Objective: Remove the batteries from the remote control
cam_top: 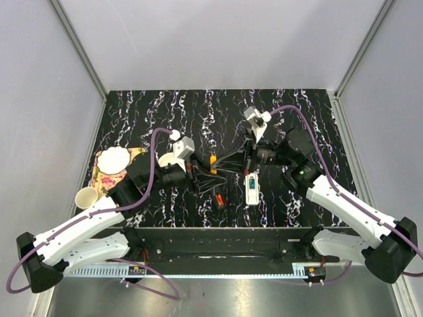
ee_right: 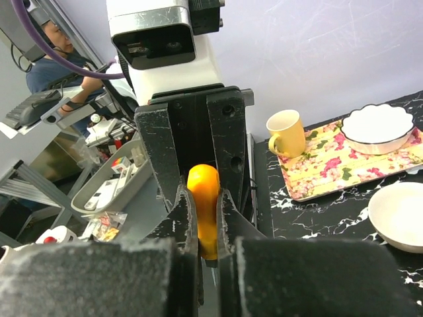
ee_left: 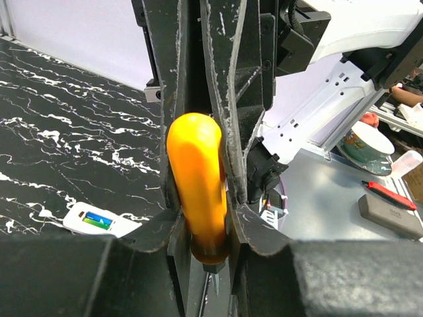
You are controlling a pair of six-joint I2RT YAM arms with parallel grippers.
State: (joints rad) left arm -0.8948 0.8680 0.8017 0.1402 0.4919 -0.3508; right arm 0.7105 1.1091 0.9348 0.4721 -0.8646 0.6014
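Two claws on one tool is where I see the trouble. Starting at the left, the cream cup (cam_top: 86, 197) and the flowered tray (cam_top: 98, 177) sit well apart from the action and look in no danger. Next comes the left gripper (ee_left: 206, 230), its fingers pressed together on the lower collar of the orange stick (ee_left: 195, 165), just above a thin metal tip. The right gripper (ee_right: 203, 224) reaches in from the opposite side and is pinched on the same orange handle, so both arms hold it at once above the black marbled table (cam_top: 132, 112). If either arm pulls away before the other lets go, I'd expect the stick to twist in the fingers or slip out and drop. If both loosen together, it falls for sure. Just right of that meeting point and nearer the arm bases, the remote control (cam_top: 252, 188) lies flat on the table with its slot facing up, and no claw touches it. The batteries (ee_left: 98, 221), one green and one blue, sit side by side inside the slot. Nothing pins the handset down, so a prod from the tip could shove it across the smooth top instead of levering a cell out. A freed cell, being round, might then roll off toward the table edge
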